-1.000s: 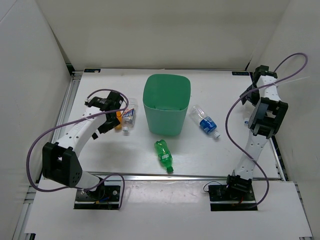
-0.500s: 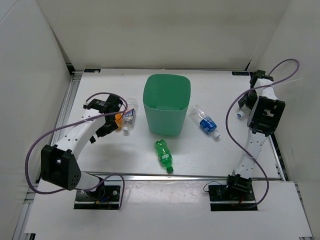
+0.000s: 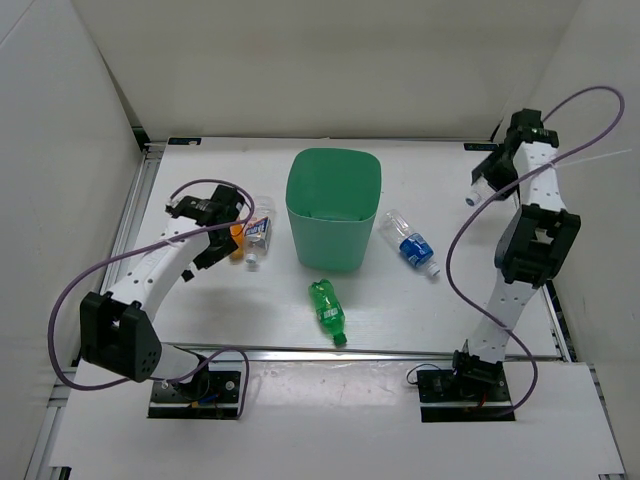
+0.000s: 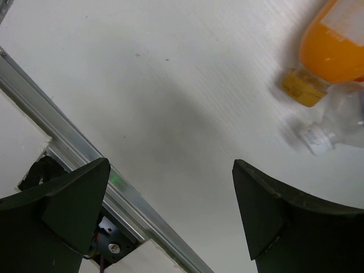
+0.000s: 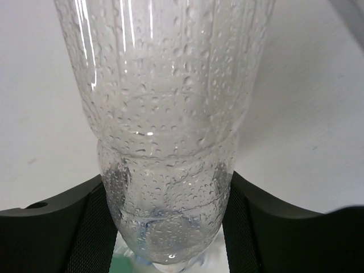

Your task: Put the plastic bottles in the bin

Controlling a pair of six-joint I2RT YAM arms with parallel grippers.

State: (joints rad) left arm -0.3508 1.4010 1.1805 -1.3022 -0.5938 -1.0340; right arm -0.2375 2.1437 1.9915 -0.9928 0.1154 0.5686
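On the counter (image 3: 420, 300): 4 bottles lie outside the bin (image 3: 333, 153). The green bottle (image 3: 327, 312) is just in front of it, and the right blue-label bottle (image 3: 410, 243) is beside it. The orange bottle (image 3: 238, 240) and left blue-label bottle (image 3: 258, 232) touch each other on its other side.
Right hand (image 5: 168, 227): pinching the clear crinkled bottle (image 5: 165, 114) near one end, up at the far right corner and well apart from the bin.
Left hand (image 4: 170, 187): spread wide and empty, hovering just beside the orange bottle.
Progress: you have no bottle showing inside the bin. By my reading, 1 is gripped and awaits the carry, and 4 are left to collect.
Bin: smooth mint-green plastic with a rounded-square rim, tapering downward.
Held bottle: thin clear plastic, ribbed, with droplets beading its wall. Expect it to flex under the fingers.
Orange bottle: bright, with a yellowish cap.
Counter surface: matt white and flat.
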